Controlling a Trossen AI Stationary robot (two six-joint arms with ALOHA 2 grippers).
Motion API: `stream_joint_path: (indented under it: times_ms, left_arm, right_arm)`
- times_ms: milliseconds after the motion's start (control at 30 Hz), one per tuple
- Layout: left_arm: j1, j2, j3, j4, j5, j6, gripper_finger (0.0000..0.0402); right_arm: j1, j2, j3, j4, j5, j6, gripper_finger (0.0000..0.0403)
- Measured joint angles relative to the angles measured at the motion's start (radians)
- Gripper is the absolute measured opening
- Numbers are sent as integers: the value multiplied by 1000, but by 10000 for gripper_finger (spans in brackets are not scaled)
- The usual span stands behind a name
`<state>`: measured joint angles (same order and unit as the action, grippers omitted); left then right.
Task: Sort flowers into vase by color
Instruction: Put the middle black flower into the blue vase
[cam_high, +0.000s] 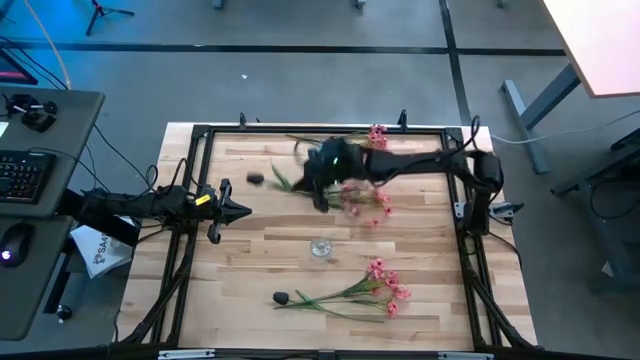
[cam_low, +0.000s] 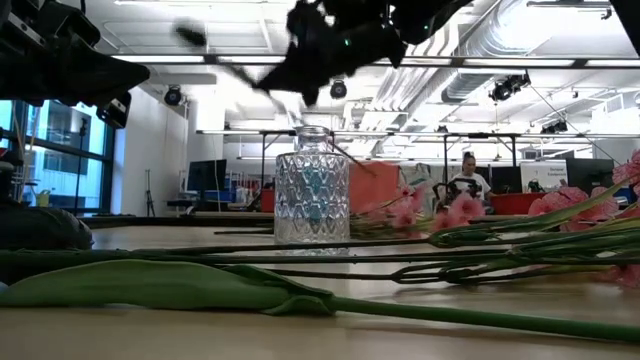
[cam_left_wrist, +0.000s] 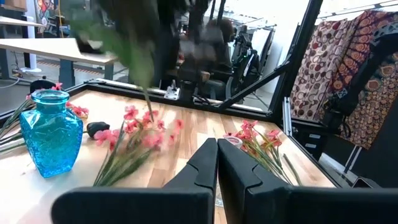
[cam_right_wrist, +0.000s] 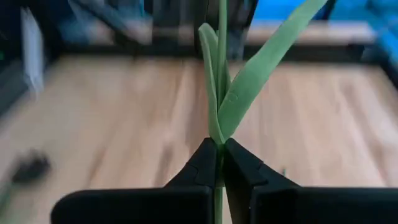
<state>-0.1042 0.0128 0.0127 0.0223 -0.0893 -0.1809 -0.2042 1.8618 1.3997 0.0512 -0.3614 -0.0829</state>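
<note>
Overhead, at the middle of a pale wooden-slat table (cam_high: 250, 250): a small faceted clear-glass vase (cam_high: 320, 248), upright, with nothing in it.

Beyond the vase, toward the far edge of the table and raised clear of the wood: the right gripper (cam_high: 320, 190), fingers (cam_right_wrist: 202, 163) pressed together on a thin green artificial stem with long pointed leaves (cam_right_wrist: 231, 93). Stem pinched low between the tips, leaves fanning out past them. Flower head of that stem blurred.

Just beside that gripper, likewise beyond the vase: a loose spray of small pink blossoms (cam_high: 365, 198) lying flat on the wood. Farther beyond the vase, at the far rail: one more pink cluster (cam_high: 377, 133). Beyond the vase and toward the left arm's side: the held stem's black bud (cam_high: 256, 179), up in the air.

On the near side of the vase: a bunch of pink blossom sprays on long green stems (cam_high: 375, 285), lying flat, with a second black bud (cam_high: 282, 297) at the stems' other end.

Level with the vase, well apart from it on the left arm's side: the left gripper (cam_high: 235, 210), fingers (cam_left_wrist: 202, 163) shut flat against each other, gripping nothing.
</note>
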Motion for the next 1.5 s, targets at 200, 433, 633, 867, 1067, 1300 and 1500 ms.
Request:
stream_joint_path:
  times_ms: [200, 433, 633, 867, 1067, 1300, 1500]
  left_arm:
    - [0, 0, 0, 0, 0, 0, 1]
    - [0, 0, 0, 0, 0, 0, 1]
    - [0, 0, 0, 0, 0, 0, 1]
    - [0, 0, 0, 0, 0, 0, 1]
    - [0, 0, 0, 0, 0, 0, 1]
    - [0, 0, 0, 0, 0, 0, 1]
    - [0, 0, 0, 0, 0, 0, 1]
  right_arm:
    - [-104, -52, 7, 173, -215, 157, 2]
    - [-167, -72, 4, 163, -426, 216, 1]
    - [-177, -216, -184, 155, -411, 217, 1]
    - [-222, -624, -598, 309, -176, 289, 0]
    - [-183, -714, -840, 871, 202, 376, 0]
    - [-197, -453, -690, 1032, 287, 312, 0]
    - [-254, -228, -432, 1030, 287, 281, 0]
